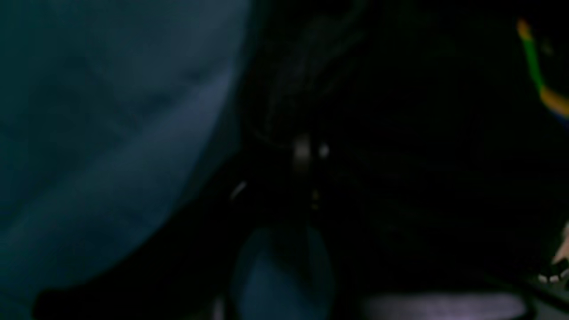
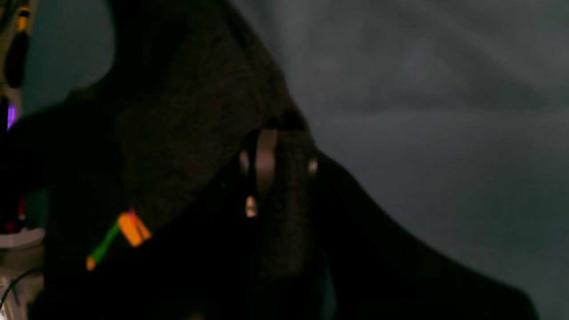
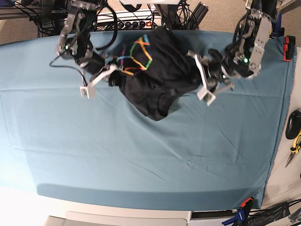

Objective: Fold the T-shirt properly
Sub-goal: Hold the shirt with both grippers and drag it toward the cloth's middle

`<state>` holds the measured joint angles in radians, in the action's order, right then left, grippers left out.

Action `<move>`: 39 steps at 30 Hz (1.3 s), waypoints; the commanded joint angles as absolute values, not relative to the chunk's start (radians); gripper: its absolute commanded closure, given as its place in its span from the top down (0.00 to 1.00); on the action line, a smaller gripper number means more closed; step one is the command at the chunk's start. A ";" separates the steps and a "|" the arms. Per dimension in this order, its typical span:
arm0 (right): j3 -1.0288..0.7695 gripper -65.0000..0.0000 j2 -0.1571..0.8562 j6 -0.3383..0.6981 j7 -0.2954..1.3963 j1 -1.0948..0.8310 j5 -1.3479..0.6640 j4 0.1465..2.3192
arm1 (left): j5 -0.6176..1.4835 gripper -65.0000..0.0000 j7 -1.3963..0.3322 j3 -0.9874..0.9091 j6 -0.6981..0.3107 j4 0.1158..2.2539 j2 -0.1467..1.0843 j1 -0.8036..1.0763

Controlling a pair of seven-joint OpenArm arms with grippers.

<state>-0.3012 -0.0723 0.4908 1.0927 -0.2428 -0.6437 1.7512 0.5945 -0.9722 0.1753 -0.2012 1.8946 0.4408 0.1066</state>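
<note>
A black T-shirt (image 3: 157,75) hung bunched between two robot arms above the far half of a teal-covered bench (image 3: 117,155), its rainbow line graphic (image 3: 134,56) facing up on the side nearer the right arm. The right tool (image 3: 109,71), on the base view's left, met the shirt's edge just beside the graphic; the left tool (image 3: 203,79), on that view's right, met the opposite edge, with the garment's lower fold (image 3: 160,110) drooping toward the cloth between them. From the right wrist camera, dark fabric (image 2: 186,115) draped over and around the tool (image 2: 266,178), whose fingers (image 2: 266,160) appeared pressed together on the shirt, an orange and green stretch of the print (image 2: 120,235) visible just beside. The left wrist camera was too dark and blurred to show its tool plainly, so whether it was spread or clamped could not be told; black fabric (image 1: 400,155) filled most of that view, teal cloth (image 1: 98,133) beside it.
</note>
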 commanded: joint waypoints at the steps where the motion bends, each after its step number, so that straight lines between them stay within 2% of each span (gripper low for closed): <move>1: -0.301 0.00 -0.072 0.490 1.119 -0.252 -0.634 1.764 | 0.597 0.00 -0.949 0.168 -0.198 1.908 0.449 0.083; 10: -0.298 0.00 -0.141 0.503 1.124 -0.286 -0.697 1.768 | 0.598 0.00 -0.941 0.196 -0.198 1.849 0.448 0.001; 22: -0.192 0.00 -0.141 0.501 1.124 -0.327 -0.667 1.768 | 0.593 0.00 -0.942 0.348 -0.199 1.631 0.434 -0.204; 39: -0.400 0.00 -0.141 0.493 1.061 -0.313 -0.659 1.768 | 0.606 0.00 -0.960 0.351 -0.199 1.618 0.429 -0.227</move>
<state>-0.3927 -0.1478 0.4992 1.0615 -0.3130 -0.6888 1.7592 0.6025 -0.9699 0.3573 -0.2050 1.6058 0.4240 -0.2081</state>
